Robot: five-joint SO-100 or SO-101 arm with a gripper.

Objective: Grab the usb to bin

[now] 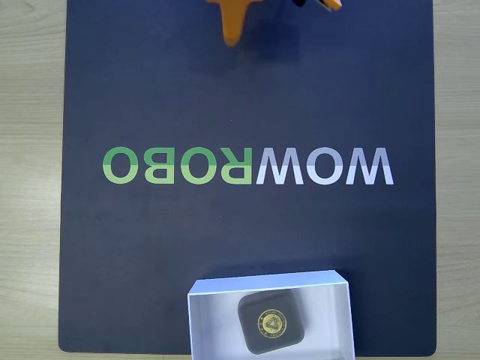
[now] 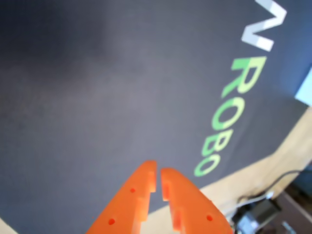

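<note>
Dark grey case, the usb (image 1: pixel 271 322), lies flat inside the white bin (image 1: pixel 217 330) at six o'clock in the fixed view, its gold emblem facing up. That bin sits on a navy mat (image 1: pixel 150 90) printed with upside-down WOWROBO lettering (image 1: pixel 247 166), over a pale wood bench (image 1: pixel 30 150). An orange tip of the hand (image 1: pixel 234 26) pokes in at twelve o'clock, well apart from the bin. From the wrist view, the orange hand (image 2: pixel 158 173) is nearly closed, a thin slit between its fingers, holding nothing, above bare mat; green lettering runs toward three o'clock.
</note>
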